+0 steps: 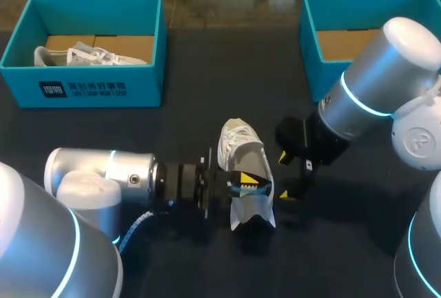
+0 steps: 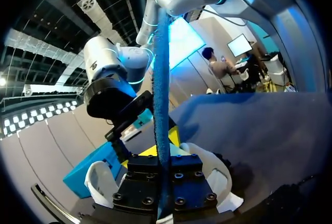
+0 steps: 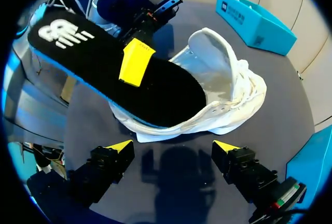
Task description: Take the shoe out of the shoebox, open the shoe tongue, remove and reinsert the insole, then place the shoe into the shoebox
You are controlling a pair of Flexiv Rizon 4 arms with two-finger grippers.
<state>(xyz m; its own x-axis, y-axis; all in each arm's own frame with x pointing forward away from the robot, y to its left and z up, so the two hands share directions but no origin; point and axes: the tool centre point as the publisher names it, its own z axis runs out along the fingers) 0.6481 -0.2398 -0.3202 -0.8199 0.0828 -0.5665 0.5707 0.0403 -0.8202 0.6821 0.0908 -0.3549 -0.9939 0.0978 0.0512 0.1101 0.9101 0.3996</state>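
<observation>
Two fingers of the left gripper [image 1: 253,184] are being pressed onto the insole [image 3: 166,86] from both sides, clamped on it, its blue edge standing upright between them. The white shoe [image 1: 240,147] is being propped on the table near its middle, one insole end reaching into its opening. The right gripper [image 3: 172,146] is being held just right of the shoe — fingers apart, nothing between them.
</observation>
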